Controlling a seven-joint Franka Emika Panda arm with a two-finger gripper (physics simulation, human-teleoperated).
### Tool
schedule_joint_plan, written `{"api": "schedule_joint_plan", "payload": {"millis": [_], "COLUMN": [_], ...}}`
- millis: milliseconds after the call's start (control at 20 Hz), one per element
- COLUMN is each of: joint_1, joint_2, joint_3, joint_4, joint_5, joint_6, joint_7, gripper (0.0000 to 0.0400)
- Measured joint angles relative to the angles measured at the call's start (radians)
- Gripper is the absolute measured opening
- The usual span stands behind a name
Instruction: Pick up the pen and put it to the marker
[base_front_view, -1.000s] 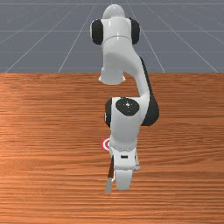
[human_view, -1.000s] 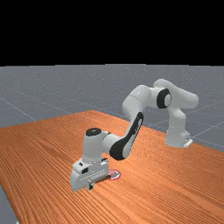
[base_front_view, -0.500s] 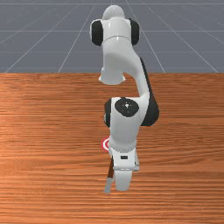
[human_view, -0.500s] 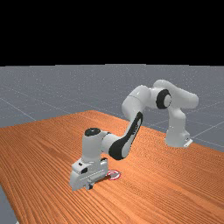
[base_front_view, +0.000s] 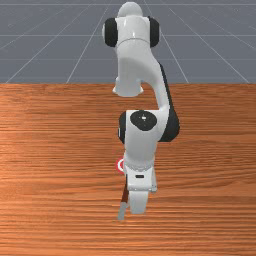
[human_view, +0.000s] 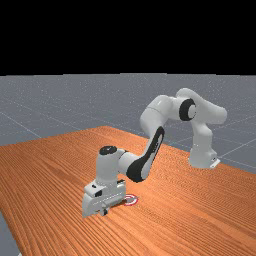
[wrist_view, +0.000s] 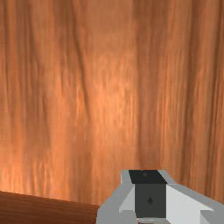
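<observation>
- Securing the pen (base_front_view: 122, 211), probably, beside the tool (human_view: 105, 211), front view's left
- Grasping or released: cannot tell
- Next, once gripped: guide it to the nearby marker (human_view: 131, 200)

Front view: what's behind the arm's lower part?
The marker is partly behind the arm, its edge showing at the front view's left. Beside the arm's lower end, the pen shows its grey end. The rest of the marker is covered.
</observation>
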Motion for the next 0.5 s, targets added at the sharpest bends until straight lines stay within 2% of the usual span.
{"api": "schedule_joint_plan", "payload": {"millis": [100,150,250,450,500], "joint_1": [0.004,-0.002,0.003,-0.009,0.0], "joint_2": [-0.06,-0.067,-0.121,-0.175,-0.186], "joint_3": [-0.006,0.005,-0.002,0.012,0.003], "joint_4": [-0.116,-0.12,-0.232,-0.339,-0.355], "joint_5": [0.0,-0.004,-0.007,-0.002,-0.01], "joint_6": [0.055,0.014,0.107,0.162,0.142], "joint_7": [0.021,-0.017,0.007,-0.013,-0.004], "gripper": [0.0,0.0,0.0,0.0,0.0]}}
